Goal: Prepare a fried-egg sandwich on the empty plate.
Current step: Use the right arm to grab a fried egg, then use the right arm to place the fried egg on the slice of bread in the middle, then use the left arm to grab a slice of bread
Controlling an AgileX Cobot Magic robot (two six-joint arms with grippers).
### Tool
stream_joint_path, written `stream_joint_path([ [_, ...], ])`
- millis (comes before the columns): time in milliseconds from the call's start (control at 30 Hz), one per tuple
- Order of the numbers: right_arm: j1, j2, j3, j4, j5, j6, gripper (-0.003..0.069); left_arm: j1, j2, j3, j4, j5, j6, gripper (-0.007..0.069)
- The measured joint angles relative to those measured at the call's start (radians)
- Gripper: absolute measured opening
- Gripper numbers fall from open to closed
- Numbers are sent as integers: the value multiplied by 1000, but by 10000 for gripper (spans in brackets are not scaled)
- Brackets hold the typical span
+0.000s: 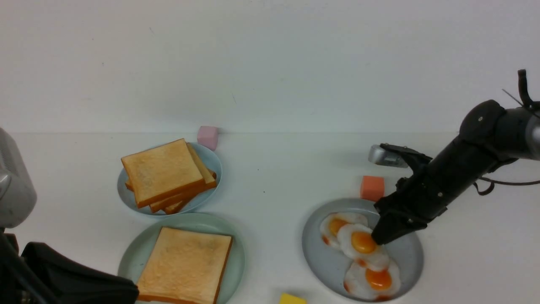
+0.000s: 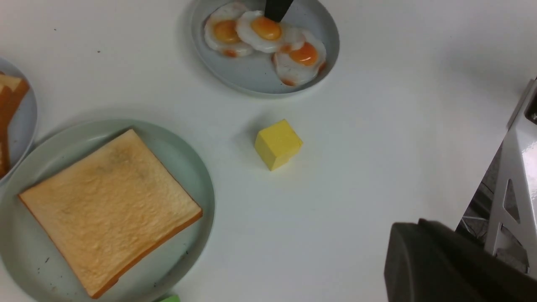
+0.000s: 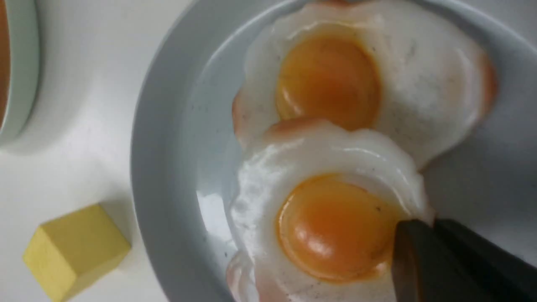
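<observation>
Three plates in all — mint plate (image 1: 137, 251) lower left, blue plate (image 1: 127, 199) above it, grey plate (image 1: 407, 253) lower right. Three eggs (image 1: 363, 242). One toast (image 1: 185, 266) lying single, plus a stack (image 1: 162, 171) of several — exact number unclear. Four cubes: pink cube (image 1: 207, 137), orange cube (image 1: 372, 188), yellow cube (image 2: 277, 144), green cube.

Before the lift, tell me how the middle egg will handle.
The middle egg looks glossy, so probably slippery for the right gripper. It is thin, so likely light. It overlaps the far egg and near egg, so lifting may shift them.
</observation>
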Motion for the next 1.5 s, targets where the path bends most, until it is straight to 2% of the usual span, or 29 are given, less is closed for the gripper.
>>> stream_joint_path([
  [167, 14, -84, -42, -82, 15, 72, 34, 0, 0, 0, 40, 0, 0, 22],
  [367, 121, -125, -140, -118, 13, 169, 34, 0, 0, 0, 82, 0, -23, 27],
  [433, 232, -117, -186, -98, -12, 192, 34, 0, -5, 0, 106, 1, -48, 29],
  [467, 240, -116, -189, -96, -14, 193, 34, 0, -5, 0, 108, 1, -50, 29],
  [500, 311, -99, -216, -79, -39, 200, 34, 0, -12, 0, 125, 2, -67, 29],
  [600, 438, -32, -285, -50, -77, 203, 34, 0, -35, 0, 172, 1, -114, 31],
  [733, 548, 97, -404, -38, -91, 208, 31, 0, -63, 0, 235, 0, -185, 36],
  [833, 585, 188, -485, -38, -99, 232, 31, 0, -76, 0, 269, 1, -225, 37],
  [1067, 588, 291, -563, -43, -118, 286, 54, 0, -78, 0, 299, 19, -258, 39],
  [1167, 588, 290, -566, -44, -114, 298, 90, 0, -78, 0, 309, 20, -259, 39],
  [1200, 588, 287, -573, -47, -105, 304, 145, 0, -78, 0, 319, 19, -259, 39],
  [1233, 588, 286, -573, -47, -104, 303, 145, 0, -78, 0, 322, 17, -259, 39],
  [1333, 587, 267, -586, -96, -69, 306, 279, 0, -78, 1, 352, -4, -259, 39],
  [1367, 586, 264, -591, -105, -63, 306, 286, 0, -78, 1, 356, -8, -259, 39],
  [1400, 578, 241, -608, -138, -30, 306, 347, 0, -78, 15, 362, -40, -259, 39],
  [1467, 566, 205, -634, -165, 25, 307, 391, 0, -78, 46, 372, -74, -271, 39],
  [1500, 564, 200, -637, -169, 31, 307, 391, 0, -78, 51, 372, -84, -274, 39],
])
